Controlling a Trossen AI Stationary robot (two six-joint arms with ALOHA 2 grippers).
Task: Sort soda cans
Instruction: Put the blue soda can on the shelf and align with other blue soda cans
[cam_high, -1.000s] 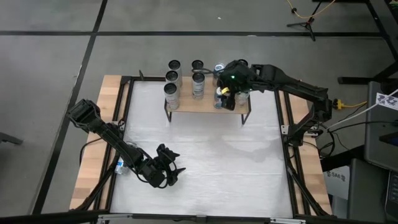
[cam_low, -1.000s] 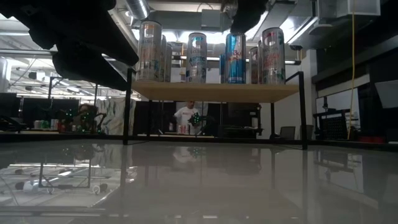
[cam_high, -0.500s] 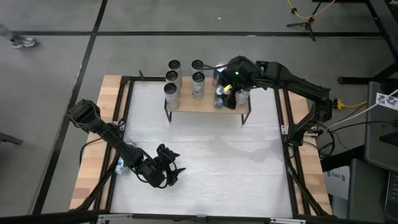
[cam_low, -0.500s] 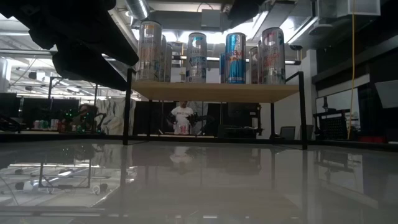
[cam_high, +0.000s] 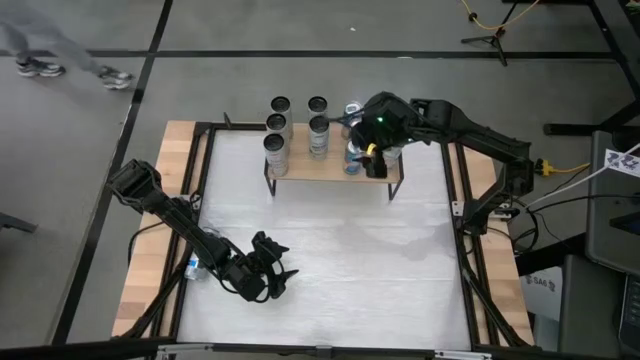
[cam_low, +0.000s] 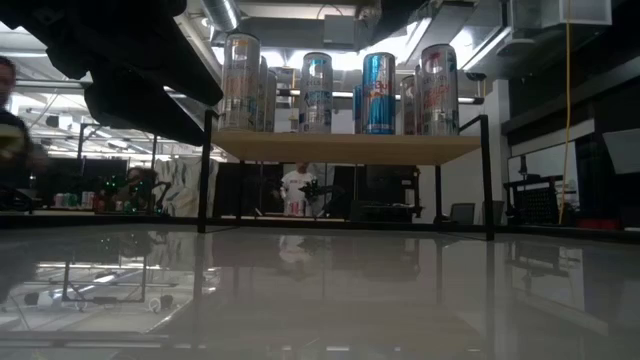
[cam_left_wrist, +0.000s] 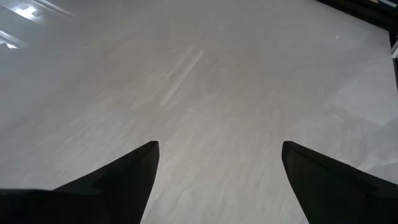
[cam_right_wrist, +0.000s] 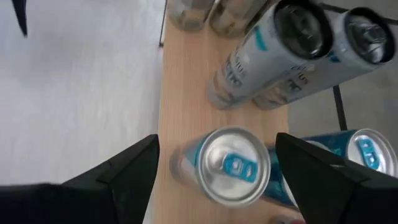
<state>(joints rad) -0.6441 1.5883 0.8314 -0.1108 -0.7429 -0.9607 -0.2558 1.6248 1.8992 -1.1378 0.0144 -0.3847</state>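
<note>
Several slim silver soda cans (cam_high: 278, 140) stand upright on a raised wooden shelf (cam_high: 330, 172) at the table's far middle. Some have dark tops and some have blue labels. In the low view they stand in a row (cam_low: 378, 80). My right gripper (cam_high: 368, 160) is open above the shelf's right part. In the right wrist view (cam_right_wrist: 216, 137) its fingers stand on either side of a blue-labelled can (cam_right_wrist: 233, 165) below them, touching nothing. My left gripper (cam_high: 278, 268) is open and empty over the table's near left, as the left wrist view (cam_left_wrist: 219, 144) shows.
The shelf stands on thin black legs (cam_low: 204, 170) above the white table top (cam_high: 340, 260). Two dark-topped cans (cam_right_wrist: 298, 25) stand next to the blue one. A small blue-and-white thing (cam_high: 190, 267) lies at the table's left rail. A person (cam_low: 297, 188) stands in the room beyond.
My right gripper has gone up from the top of the blue-labelled can on the shelf's right part. The can stays upright on the shelf. A person has walked into the high view's far left.
</note>
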